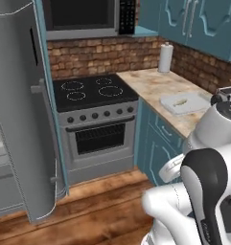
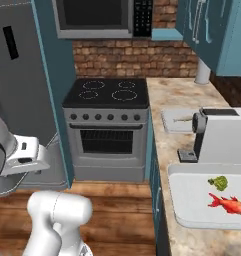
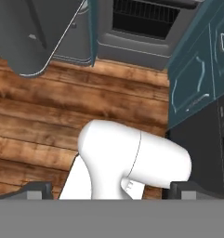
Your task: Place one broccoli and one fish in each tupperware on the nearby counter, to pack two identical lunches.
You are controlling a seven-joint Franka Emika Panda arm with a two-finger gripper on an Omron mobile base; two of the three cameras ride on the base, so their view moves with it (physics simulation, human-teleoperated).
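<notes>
Near tupperware (image 2: 192, 212): on the counter (image 2: 179, 95) at the lower right of the right base view, its pale floor carrying a green broccoli (image 2: 219, 183) and, just below it, a red fish (image 2: 229, 204); the two lie close together but apart.
Far tupperware (image 1: 185, 103): further along the same counter, between the stove and the coffee machine (image 2: 219, 134); something small and pale lies in it, too small to name.
Coffee machine: stands on the counter between the two containers, hiding part of the far one in the right base view.
Paper towel roll (image 1: 165, 58): upright at the back of the counter against the brick wall.
Stovetop (image 1: 93, 91): black glass, four rings, left of the counter, oven door below.
Fridge door (image 1: 21, 115): grey, swung open at the left.
Gripper (image 3: 106, 193): the hand view looks down at the wooden floor (image 3: 43, 116) and teal cabinet fronts (image 3: 197, 74); fingertips (image 3: 34, 191) stand at the two bottom corners, spread as wide as they go, nothing between them.
Gripper to tupperware: well apart; the hand faces the floor below counter height, both containers up on the worktop.
</notes>
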